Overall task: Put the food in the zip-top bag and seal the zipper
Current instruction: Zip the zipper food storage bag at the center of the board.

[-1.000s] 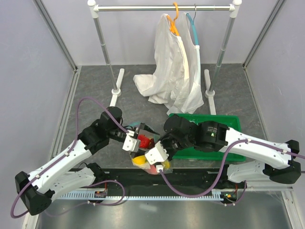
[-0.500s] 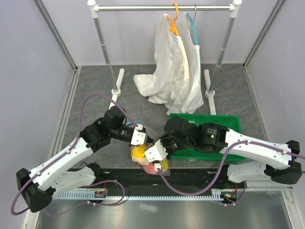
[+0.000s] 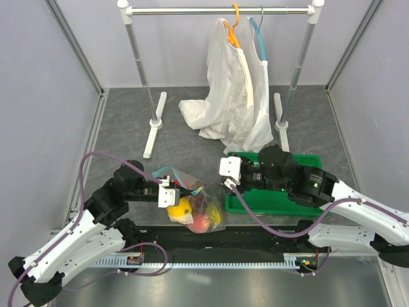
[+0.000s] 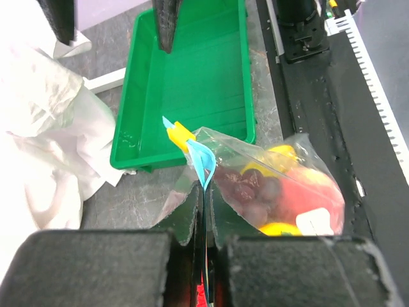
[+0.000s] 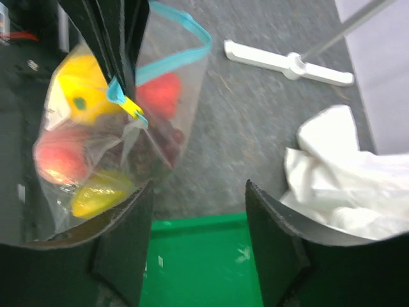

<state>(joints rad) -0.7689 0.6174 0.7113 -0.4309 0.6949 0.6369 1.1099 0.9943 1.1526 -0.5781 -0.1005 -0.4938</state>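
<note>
The clear zip-top bag (image 3: 203, 203) lies near the table's front edge with the food inside: a yellow fruit (image 3: 181, 208), a red-pink one (image 3: 200, 221), dark grapes (image 4: 249, 188) and a red piece (image 5: 160, 96). My left gripper (image 3: 167, 192) is shut on the teal zipper (image 4: 203, 163) at its right end, the strip pinched flat between its jaws. Part of the zipper (image 5: 182, 45) still loops apart beyond the grip. My right gripper (image 3: 229, 173) stands open and off the bag, at the left end of the green tray (image 3: 281, 201), with nothing between its fingers (image 5: 137, 217).
White garments (image 3: 233, 96) hang from a rack (image 3: 220, 11) at the back and pool on the mat. The rack's white feet (image 3: 153, 125) stand behind the bag. A black rail (image 3: 255, 240) runs along the near edge.
The right gripper has let go of the bag, opened and drawn back towards the tray. The left gripper has shut on the zipper and pulled back left with the bag.
</note>
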